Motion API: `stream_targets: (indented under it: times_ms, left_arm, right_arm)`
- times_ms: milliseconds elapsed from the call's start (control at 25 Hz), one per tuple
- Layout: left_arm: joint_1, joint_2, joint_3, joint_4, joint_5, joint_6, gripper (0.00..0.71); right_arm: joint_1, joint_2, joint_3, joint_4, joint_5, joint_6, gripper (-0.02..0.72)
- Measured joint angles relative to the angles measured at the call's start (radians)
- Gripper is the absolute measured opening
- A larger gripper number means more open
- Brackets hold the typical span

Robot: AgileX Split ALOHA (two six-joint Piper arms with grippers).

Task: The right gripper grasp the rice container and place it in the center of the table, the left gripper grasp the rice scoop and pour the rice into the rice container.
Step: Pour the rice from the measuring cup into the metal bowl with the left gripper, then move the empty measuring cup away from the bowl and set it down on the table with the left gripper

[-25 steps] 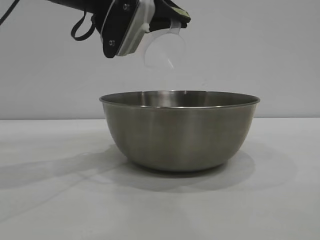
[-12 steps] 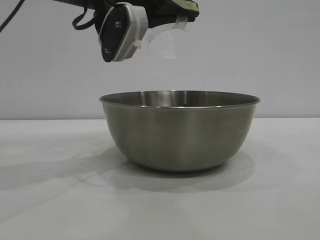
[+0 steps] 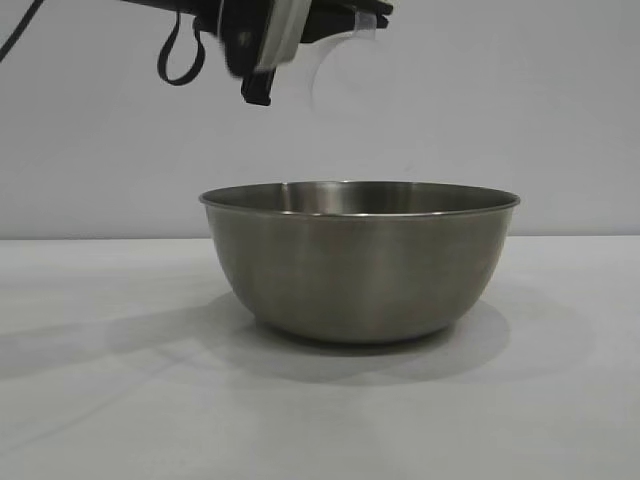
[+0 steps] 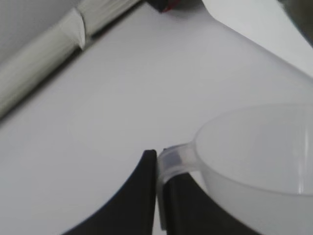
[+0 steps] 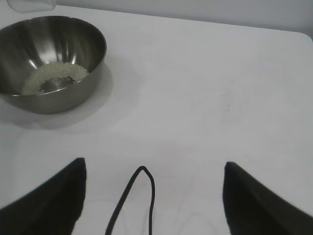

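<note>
Left gripper (image 4: 157, 196) jaws pinching rice scoop (image 4: 259, 152) handle, 11 o'clock above steel rice container (image 3: 360, 262); rice (image 5: 51, 76) inside; right gripper (image 5: 151, 196) jaws spread, well apart.

You've got the left gripper (image 3: 345, 18) a good bit higher than it was a second ago; it's climbed to the very top of the exterior view, so part of its body is cut off there now. The scoop (image 3: 338, 65) has barely changed height, still well clear above the bowl (image 3: 360, 260) as it was before. It has also turned: you could see its round face earlier, and now it's a faint, blurry shape under the fingers.
</note>
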Motion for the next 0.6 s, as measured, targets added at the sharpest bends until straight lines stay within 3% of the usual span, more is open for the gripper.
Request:
stream_targets:
  times_ms: [240,600]
  left_arm:
    - [0.0,0.0,0.0,-0.368,0.001,-0.279,0.0]
    - [0.004,0.007,0.0,-0.939,0.069,-0.351,0.0]
  right_arm:
    - [0.0,0.0,0.0,0.0,0.0,0.0,0.498]
    - [0.0,0.0,0.0,0.0,0.0,0.0,0.498]
